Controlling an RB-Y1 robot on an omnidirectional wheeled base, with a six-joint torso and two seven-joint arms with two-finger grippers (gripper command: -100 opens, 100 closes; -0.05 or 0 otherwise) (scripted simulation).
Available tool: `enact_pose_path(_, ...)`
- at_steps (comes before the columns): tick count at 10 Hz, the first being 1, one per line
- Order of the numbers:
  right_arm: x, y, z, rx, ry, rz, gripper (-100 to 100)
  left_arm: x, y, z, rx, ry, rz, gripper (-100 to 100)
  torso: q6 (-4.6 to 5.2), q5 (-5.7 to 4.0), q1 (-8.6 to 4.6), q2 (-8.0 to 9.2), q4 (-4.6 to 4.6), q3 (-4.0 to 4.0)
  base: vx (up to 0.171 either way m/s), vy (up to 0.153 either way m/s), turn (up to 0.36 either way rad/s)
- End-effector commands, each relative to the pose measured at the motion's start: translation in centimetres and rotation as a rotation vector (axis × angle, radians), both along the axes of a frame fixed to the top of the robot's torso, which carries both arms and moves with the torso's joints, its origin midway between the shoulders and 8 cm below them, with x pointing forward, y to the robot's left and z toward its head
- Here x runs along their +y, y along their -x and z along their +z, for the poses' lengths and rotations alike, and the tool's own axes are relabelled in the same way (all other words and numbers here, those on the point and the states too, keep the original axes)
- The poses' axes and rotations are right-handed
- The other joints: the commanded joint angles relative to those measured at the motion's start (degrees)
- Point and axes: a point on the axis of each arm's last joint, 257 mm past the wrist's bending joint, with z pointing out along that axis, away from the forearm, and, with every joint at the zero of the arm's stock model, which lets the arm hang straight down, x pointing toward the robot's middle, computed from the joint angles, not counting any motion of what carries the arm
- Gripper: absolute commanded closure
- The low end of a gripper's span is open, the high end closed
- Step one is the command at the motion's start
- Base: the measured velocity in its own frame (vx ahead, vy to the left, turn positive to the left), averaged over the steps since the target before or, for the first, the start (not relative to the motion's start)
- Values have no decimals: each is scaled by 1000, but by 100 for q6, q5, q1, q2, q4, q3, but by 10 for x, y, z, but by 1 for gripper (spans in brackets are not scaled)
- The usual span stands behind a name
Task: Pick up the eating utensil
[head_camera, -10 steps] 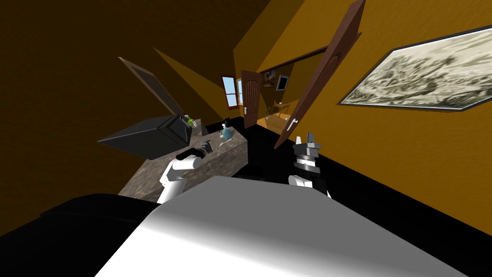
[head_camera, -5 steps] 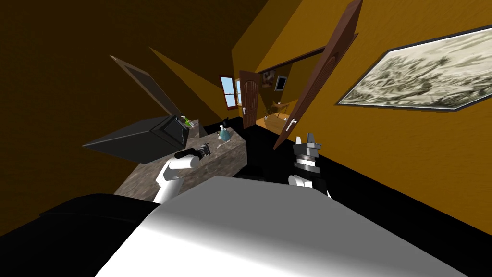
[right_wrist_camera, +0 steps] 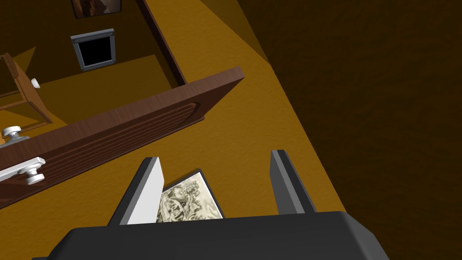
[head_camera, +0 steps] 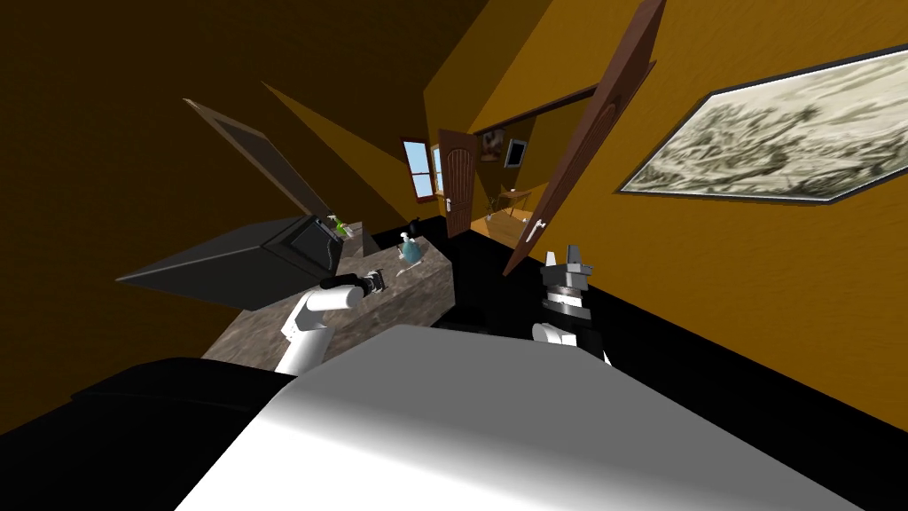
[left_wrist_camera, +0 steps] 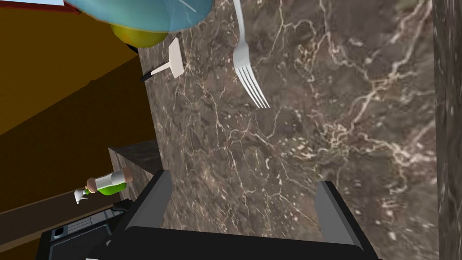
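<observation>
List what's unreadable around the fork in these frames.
Silver metal fork: left wrist view, handle end cut off by the picture edge.
Rounded teal object: same view, mostly cut off by the edge; identity unclear.
Head view: fork too small to make out on the brown marble counter.

Ahead of your left gripper [left_wrist_camera: 244,180], the fork [left_wrist_camera: 247,67] loses its handle past the picture's edge. Beyond it, the blue rounded vessel [left_wrist_camera: 144,13] is cut off too, hiding most of a yellow-green thing [left_wrist_camera: 137,37].
</observation>
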Motion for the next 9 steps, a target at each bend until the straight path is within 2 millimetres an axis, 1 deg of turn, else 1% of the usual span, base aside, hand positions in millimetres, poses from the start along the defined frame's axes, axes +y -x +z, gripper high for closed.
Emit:
enact_pose_path(1,0,0,0,0,0,0,0,3,10,-7,45,12,14,-100,0,0,0,0,0,0,58,-12,-51)
enact_pose_path(2,0,0,0,0,0,0,0,3,11,-8,50,13,15,-100,-2,0,-1,-2,-1,-1,33,-3,3)
enact_pose_path(3,0,0,0,0,0,0,0,12,20,-13,91,26,36,-100,-2,0,0,4,0,2,55,-14,-95)
enact_pose_path(4,0,0,0,0,0,0,0,11,25,-17,114,31,40,-100,1,0,-2,-1,0,-1,59,-5,-49)
enact_pose_path(5,0,0,0,0,0,0,0,20,32,-19,144,41,59,-100,-2,0,1,-2,-1,-2,80,-7,-112)
enact_pose_path(7,0,0,0,0,0,0,0,19,39,-25,176,48,64,-100,-2,0,3,-10,-3,-6,60,4,-14)
enact_pose_path(8,0,0,0,0,0,0,0,26,49,-29,217,61,84,-100,-3,1,2,0,-1,-1,59,-15,-85)
enact_pose_path(9,0,0,0,0,0,0,0,25,53,-31,235,66,87,-100,-1,0,-3,-3,-1,-2,63,-8,-70)
